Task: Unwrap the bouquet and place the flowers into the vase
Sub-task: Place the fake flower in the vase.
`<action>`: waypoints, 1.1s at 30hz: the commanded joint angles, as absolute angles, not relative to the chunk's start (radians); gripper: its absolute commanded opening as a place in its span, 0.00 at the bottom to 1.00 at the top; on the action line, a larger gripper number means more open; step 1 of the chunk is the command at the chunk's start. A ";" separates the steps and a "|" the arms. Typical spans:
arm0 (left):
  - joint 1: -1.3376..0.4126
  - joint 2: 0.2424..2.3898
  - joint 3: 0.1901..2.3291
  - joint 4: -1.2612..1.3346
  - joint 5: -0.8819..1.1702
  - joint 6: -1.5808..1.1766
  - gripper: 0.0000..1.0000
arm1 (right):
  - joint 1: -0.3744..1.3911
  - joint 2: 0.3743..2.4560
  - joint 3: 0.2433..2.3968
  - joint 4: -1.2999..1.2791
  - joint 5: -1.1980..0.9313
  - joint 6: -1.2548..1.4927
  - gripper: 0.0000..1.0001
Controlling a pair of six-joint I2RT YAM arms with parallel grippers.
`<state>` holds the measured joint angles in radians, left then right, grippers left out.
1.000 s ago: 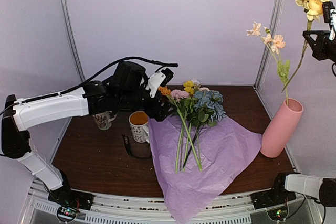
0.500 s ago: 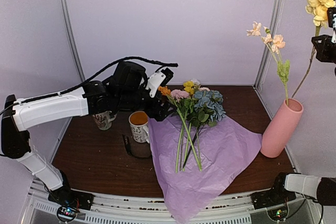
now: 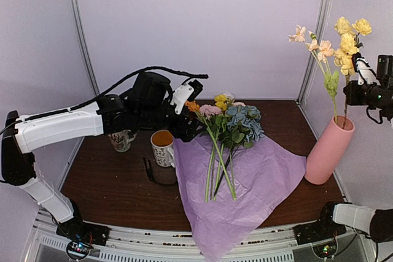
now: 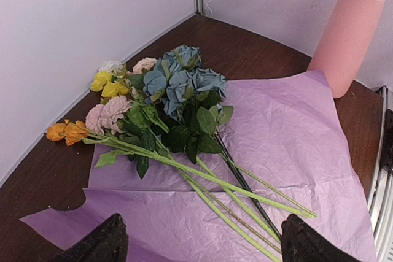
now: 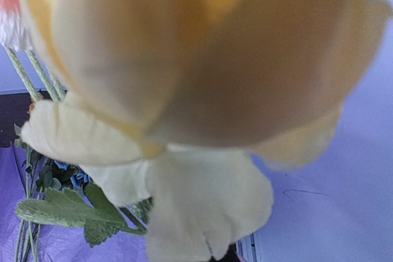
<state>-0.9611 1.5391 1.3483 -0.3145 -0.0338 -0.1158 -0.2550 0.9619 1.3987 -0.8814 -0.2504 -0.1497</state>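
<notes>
On the brown bench (image 3: 110,182) a sheet of lilac tissue paper (image 3: 264,182) is spread open, and its near corner hangs over the near edge. The pink vase (image 3: 328,150) is seen at the right edge, with a peach flower (image 3: 314,46) standing in it. The other flowers (image 4: 178,90) are laid on the paper, heads toward the far edge. A yellow flower (image 3: 347,41) is gripped by its stem in the closed right tool (image 3: 351,93), the stem end reaching into the vase mouth. The left tool (image 4: 202,237) is held wide apart, empty, above the paper.

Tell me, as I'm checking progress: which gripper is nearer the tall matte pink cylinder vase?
Right. The right gripper, gripping a yellow-flowered stem, is just above the tall matte pink vase; the left gripper hovers far leftward.
</notes>
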 commanded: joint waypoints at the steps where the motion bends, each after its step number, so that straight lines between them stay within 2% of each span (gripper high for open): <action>1: -0.959 1.536 1.360 -0.291 -0.033 -0.095 0.89 | -0.265 0.910 1.318 -0.787 -0.234 -0.180 0.00; 24: -0.959 1.542 1.368 -0.298 -0.015 -0.095 0.89 | -0.276 0.907 1.131 -0.774 -0.256 -0.220 0.00; 30: -0.959 1.543 1.368 -0.298 -0.012 -0.095 0.89 | -0.278 0.897 1.155 -0.792 -0.251 -0.222 0.23; 33: -0.959 1.543 1.368 -0.298 -0.009 -0.097 0.89 | -0.278 0.881 1.182 -0.804 -0.249 -0.220 0.28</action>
<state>-0.9611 1.5391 1.3483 -0.3157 -0.0219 -0.1093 -0.2710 0.9150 1.1366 -0.7982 -0.2531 -0.2161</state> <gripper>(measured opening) 0.887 0.263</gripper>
